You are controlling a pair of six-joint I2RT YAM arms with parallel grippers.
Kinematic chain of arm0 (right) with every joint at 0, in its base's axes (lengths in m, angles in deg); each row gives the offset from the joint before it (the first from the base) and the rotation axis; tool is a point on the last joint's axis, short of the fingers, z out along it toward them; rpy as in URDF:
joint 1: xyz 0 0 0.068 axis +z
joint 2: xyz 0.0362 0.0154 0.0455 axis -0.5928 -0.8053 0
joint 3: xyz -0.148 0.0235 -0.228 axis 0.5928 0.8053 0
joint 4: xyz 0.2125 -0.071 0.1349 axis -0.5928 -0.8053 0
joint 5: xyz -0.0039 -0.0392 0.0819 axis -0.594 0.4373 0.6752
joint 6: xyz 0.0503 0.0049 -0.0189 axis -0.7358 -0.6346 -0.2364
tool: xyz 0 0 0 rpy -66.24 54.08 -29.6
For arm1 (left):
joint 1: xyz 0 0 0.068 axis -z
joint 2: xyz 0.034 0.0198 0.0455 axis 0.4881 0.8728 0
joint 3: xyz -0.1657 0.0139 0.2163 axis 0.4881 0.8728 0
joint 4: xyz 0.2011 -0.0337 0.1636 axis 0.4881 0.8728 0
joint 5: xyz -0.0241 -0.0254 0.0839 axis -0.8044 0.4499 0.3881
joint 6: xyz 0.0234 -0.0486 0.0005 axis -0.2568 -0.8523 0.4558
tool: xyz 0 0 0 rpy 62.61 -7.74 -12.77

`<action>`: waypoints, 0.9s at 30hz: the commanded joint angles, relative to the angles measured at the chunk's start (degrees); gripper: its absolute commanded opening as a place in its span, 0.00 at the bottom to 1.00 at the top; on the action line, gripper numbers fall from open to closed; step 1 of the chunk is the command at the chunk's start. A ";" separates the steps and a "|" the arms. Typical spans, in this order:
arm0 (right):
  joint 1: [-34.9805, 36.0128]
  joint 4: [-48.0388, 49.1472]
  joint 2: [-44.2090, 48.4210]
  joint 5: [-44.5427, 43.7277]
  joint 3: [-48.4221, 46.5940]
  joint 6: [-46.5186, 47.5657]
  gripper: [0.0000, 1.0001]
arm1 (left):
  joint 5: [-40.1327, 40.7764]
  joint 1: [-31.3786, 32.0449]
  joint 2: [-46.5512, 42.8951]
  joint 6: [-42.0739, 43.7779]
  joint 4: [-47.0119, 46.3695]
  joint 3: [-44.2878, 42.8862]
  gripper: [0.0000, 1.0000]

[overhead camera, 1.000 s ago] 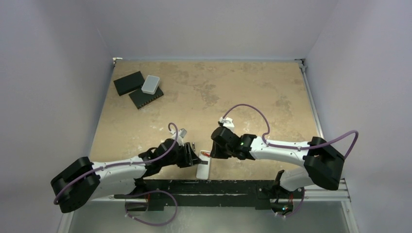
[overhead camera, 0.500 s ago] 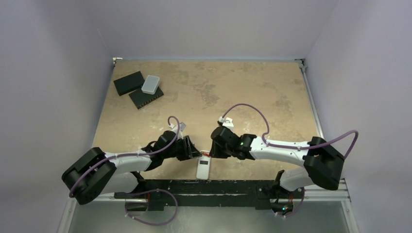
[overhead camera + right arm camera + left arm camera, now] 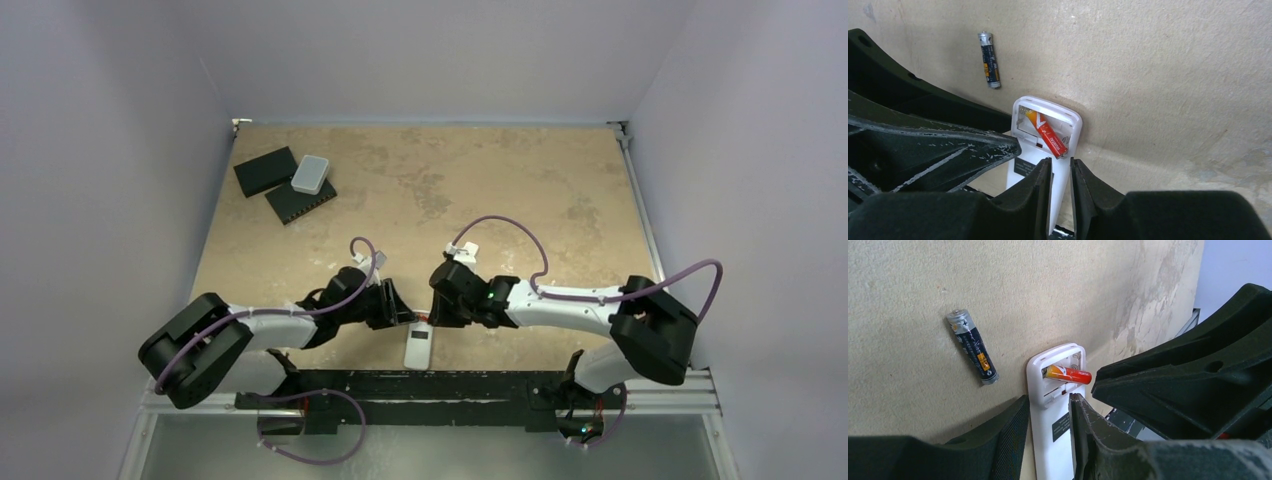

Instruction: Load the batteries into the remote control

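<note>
Left gripper [image 3: 1048, 407] clamps the remote control [image 3: 1045, 455]. Orange battery [image 3: 1049, 136] ends at right gripper [image 3: 1060, 165], tips narrowly parted; grip indeterminate.

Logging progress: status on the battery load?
Left tool clamps remote. Right tool at end of orange battery, grip unclear. It sits crooked in open bay; dark battery loose on table. Nothing blocking.
</note>
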 commanded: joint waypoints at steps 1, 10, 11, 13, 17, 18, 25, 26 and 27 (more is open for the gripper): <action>-0.37 1.66 -0.34 0.19 -2.74 -0.63 0.27 | -1.18 -0.47 0.90 1.66 -3.71 -1.80 0.34; -0.37 1.72 -1.62 0.32 -3.36 -0.98 0.25 | -1.50 -0.82 1.24 1.77 -4.04 -1.87 0.29; -0.37 1.75 -1.74 0.26 -3.31 -0.98 0.24 | -1.53 -0.85 1.24 1.77 -4.01 -1.74 0.29; -0.33 1.61 -1.77 0.20 -3.32 -1.11 0.23 | -1.53 -1.00 1.18 1.81 -3.99 -1.69 0.28; -0.36 1.40 -1.68 0.02 -3.28 -1.33 0.22 | -1.70 -1.01 0.98 1.84 -4.05 -1.58 0.25; -0.37 1.36 -1.68 -0.11 -3.28 -1.33 0.22 | -1.66 -1.01 0.90 1.89 -3.90 -1.60 0.24; -0.32 1.15 -1.55 0.27 -3.12 -1.49 0.19 | -1.62 -1.02 0.82 2.07 -3.69 -1.37 0.21; -0.32 1.14 -1.44 0.27 -3.00 -1.51 0.19 | -1.62 -1.04 0.78 2.08 -3.64 -1.32 0.21; -0.36 1.16 -1.28 0.18 -2.80 -1.55 0.19 | -1.58 -1.08 0.72 2.08 -3.54 -1.34 0.21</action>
